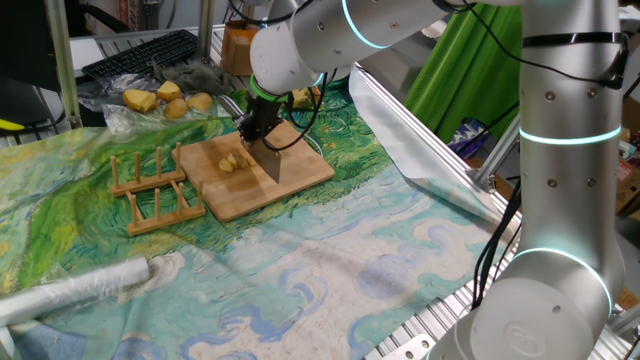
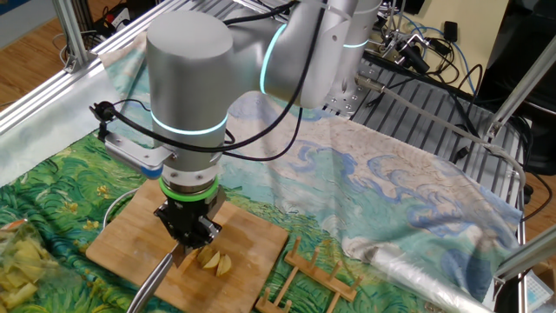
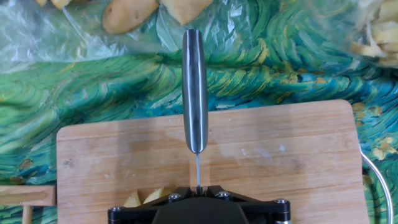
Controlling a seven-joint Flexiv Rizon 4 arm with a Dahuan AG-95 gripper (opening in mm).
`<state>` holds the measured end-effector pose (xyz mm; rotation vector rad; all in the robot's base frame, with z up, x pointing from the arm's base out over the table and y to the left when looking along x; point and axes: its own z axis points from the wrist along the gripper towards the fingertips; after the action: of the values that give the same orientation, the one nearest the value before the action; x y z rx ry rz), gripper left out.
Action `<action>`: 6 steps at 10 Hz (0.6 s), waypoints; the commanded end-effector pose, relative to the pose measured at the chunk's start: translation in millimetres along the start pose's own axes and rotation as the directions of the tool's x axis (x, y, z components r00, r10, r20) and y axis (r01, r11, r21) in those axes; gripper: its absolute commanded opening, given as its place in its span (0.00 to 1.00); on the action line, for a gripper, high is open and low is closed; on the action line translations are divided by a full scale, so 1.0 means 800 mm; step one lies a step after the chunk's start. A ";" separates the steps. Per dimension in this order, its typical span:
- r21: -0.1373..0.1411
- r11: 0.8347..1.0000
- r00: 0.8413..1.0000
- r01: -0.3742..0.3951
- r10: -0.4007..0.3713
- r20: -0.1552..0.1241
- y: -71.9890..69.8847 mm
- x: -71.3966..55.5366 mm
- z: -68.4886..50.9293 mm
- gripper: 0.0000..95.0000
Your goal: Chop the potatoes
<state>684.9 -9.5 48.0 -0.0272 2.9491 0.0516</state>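
potatoes (image 3: 142,198): partly hidden by hand; fingers (image 2: 189,233): grip unclear

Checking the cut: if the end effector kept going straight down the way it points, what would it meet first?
Most likely the potato pieces under the knife held by the end effector, then the cutting board; exact depth is unclear.

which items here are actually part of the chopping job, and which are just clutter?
In the job:
gripper, shut on the knife
potato pieces
wooden board

Lying about:
whole potatoes on plastic beyond the board
wooden rack beside the board
plastic roll
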 end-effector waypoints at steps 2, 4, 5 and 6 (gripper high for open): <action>-0.001 1.000 1.000 0.000 0.000 -0.002 0.001 0.004 0.000 0.00; 0.001 1.000 1.000 0.002 -0.002 0.000 0.002 0.006 0.001 0.00; 0.001 1.000 1.000 0.005 -0.005 0.001 0.000 0.007 0.002 0.00; 0.000 1.000 1.000 0.008 -0.008 0.000 -0.002 0.007 0.003 0.00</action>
<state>678.9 -11.1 43.3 -0.0389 2.9472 0.0510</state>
